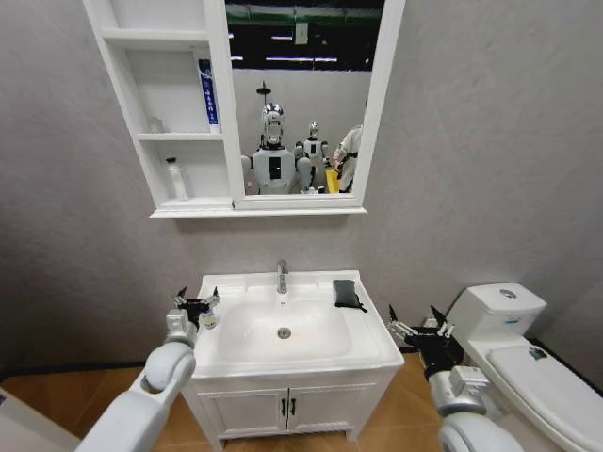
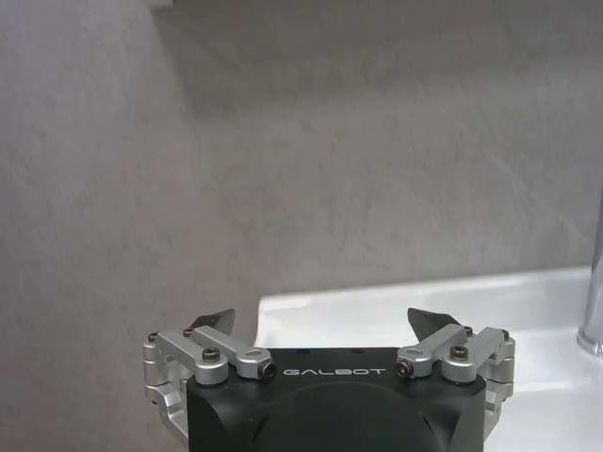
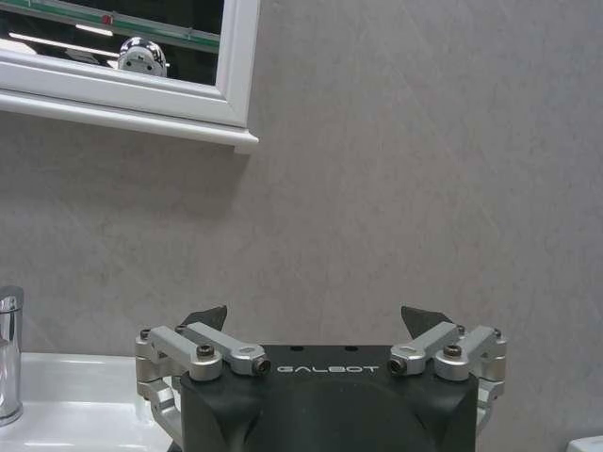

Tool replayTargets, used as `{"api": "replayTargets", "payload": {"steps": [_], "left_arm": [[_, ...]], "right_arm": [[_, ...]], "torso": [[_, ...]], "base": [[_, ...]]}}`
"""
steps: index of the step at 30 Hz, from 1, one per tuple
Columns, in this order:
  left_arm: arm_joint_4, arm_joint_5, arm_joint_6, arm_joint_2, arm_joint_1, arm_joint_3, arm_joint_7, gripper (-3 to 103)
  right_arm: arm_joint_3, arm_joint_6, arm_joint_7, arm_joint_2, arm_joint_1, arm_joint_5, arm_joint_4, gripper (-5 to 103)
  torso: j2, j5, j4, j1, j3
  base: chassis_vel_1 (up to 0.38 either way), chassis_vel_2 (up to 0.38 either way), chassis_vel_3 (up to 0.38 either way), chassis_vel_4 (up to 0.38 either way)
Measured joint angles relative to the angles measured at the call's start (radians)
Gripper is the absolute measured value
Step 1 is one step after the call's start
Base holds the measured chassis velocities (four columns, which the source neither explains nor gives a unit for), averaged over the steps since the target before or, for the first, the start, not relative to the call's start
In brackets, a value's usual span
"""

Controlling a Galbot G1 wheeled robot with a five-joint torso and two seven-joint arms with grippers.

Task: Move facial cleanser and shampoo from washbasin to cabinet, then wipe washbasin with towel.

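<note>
A white toilet point(image 1: 513, 344) stands to the right of the sink unit, its lid shut and a round flush button on top of the tank. A white two-door floor cupboard point(image 1: 287, 407) with dark handles sits below, on a brown wooden floor point(image 1: 57, 391). The grey wall point(image 1: 471, 141) has a faint mottled texture. A mirror point(image 1: 301, 94) in a white frame reflects a dark ceiling with strip lights and other robots.
</note>
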Motion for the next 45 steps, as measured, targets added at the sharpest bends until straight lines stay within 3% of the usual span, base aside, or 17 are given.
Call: {"api": "replayTargets", "payload": {"steps": [12,27,30,33,34,42,45], "left_arm": [[0.204,0.055,-0.03,-0.074,-0.083,0.042,0.043,100],[0.277,0.03,-0.021,-0.073,-0.125,0.037,0.042,103],[0.289,0.028,-0.016,-0.072,-0.134,0.036,0.042,98],[0.297,0.027,-0.007,-0.072,-0.136,0.036,0.041,84],[0.297,0.027,-0.007,-0.072,-0.136,0.036,0.041,84],[0.302,0.008,0.006,-0.066,-0.135,0.028,0.037,51],[0.284,-0.014,0.023,-0.063,-0.135,0.022,0.029,43]], "right_arm": [[0.012,0.007,0.016,-0.014,0.009,0.009,-0.021,100],[0.016,0.01,0.014,-0.028,0.027,0.026,-0.042,100],[0.014,0.01,0.014,-0.028,0.026,0.026,-0.042,100],[0.014,0.01,0.013,-0.03,0.026,0.026,-0.044,100],[0.014,0.01,0.013,-0.03,0.026,0.026,-0.044,100],[0.019,0.008,0.016,-0.028,0.039,0.032,-0.052,100],[0.019,0.008,0.017,-0.028,0.036,0.032,-0.054,100]], "torso": [[0.0,0.0,0.0,0.0,0.0],[0.0,-0.0001,0.0001,0.0,0.0],[0.0,-0.0001,0.0,0.0,0.0],[0.0,-0.0002,0.0001,0.0,0.0],[0.0,-0.0002,0.0001,0.0,0.0],[0.0,-0.0002,0.0001,0.0,0.0],[0.0,-0.0003,0.0001,0.0,0.0]], "base": [[0.0,0.0,0.0,0.0],[0.0,0.0,0.0,0.0],[0.0,0.0,0.0,0.0],[0.0,0.0,0.0,0.0],[0.0,0.0,0.0,0.0],[0.0,0.0,0.0,0.0],[0.0,0.0,0.0,0.0]]}}
